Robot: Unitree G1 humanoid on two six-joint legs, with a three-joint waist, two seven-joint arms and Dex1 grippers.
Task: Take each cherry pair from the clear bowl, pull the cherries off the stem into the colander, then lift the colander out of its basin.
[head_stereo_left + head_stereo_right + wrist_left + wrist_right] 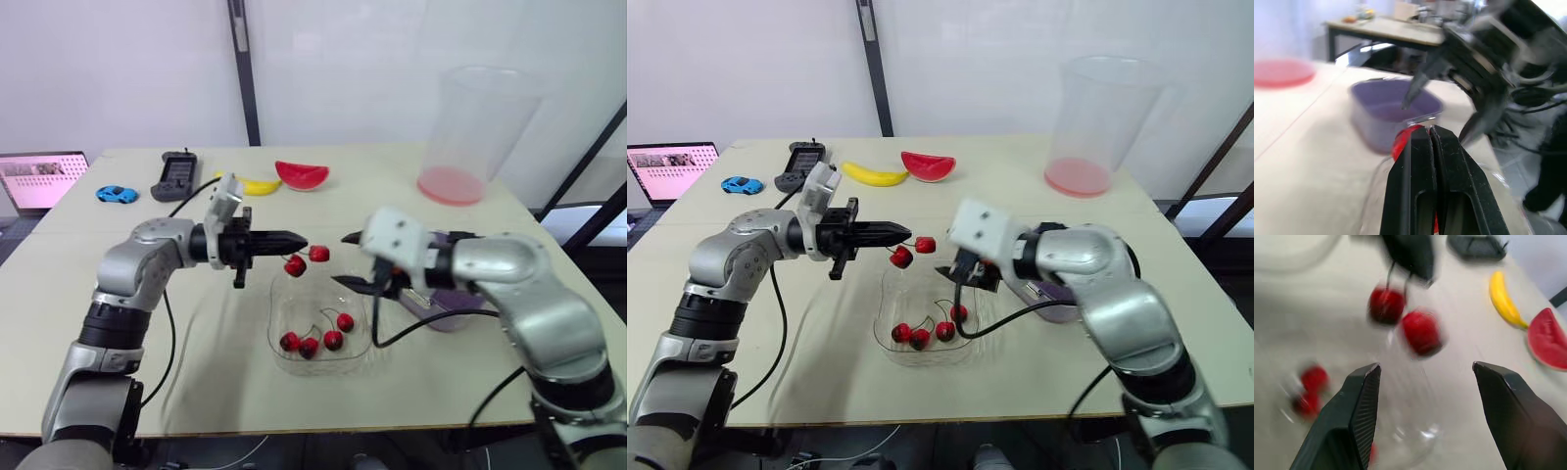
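My left gripper (299, 238) is shut on the stem of a cherry pair, held above the far rim of the clear bowl (359, 354). Its two red cherries (295, 265) (319, 254) dangle just below the fingertips. Several more cherries (312, 343) lie in the bowl. My right gripper (348, 260) stands open just right of the hanging pair, nothing between its fingers (1356, 406); the cherries (1421, 332) hang ahead of it. The purple basin (446, 315) sits right of the bowl, mostly hidden behind my right arm. I cannot make out the colander inside it.
A banana (257, 185) and a watermelon slice (302, 174) lie at the back middle. A tall clear container (470, 127) with a pink bottom stands back right. A black handset (176, 174), a blue toy car (117, 194) and a laptop (44, 179) are back left.
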